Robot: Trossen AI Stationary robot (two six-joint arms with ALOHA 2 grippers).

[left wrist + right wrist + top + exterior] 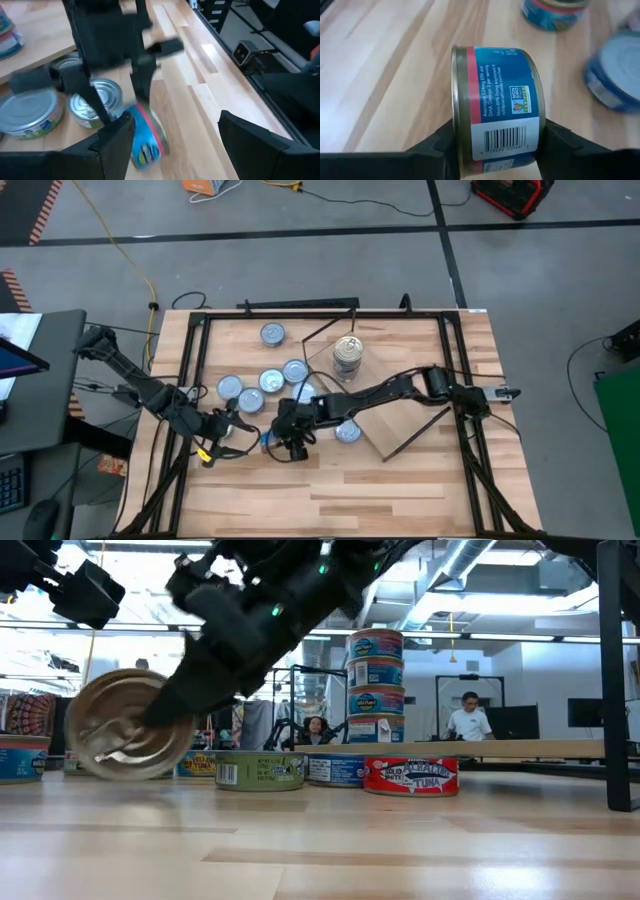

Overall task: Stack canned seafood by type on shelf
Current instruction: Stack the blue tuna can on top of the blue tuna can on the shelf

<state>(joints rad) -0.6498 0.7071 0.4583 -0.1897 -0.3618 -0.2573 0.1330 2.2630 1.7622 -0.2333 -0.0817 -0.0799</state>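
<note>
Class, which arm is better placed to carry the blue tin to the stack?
The right: the right gripper already clamps the blue tin. The left gripper waits open beside it, holding nothing.

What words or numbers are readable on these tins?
"524mg EPA and DHA Omega 3 per serving", "NON GMO": blue tin between the right gripper fingers.
Its barcode digits: too blurred.
"TUNA": red tin; the word above is unclear.
Stacked tins and green tin: labels too small.
</note>
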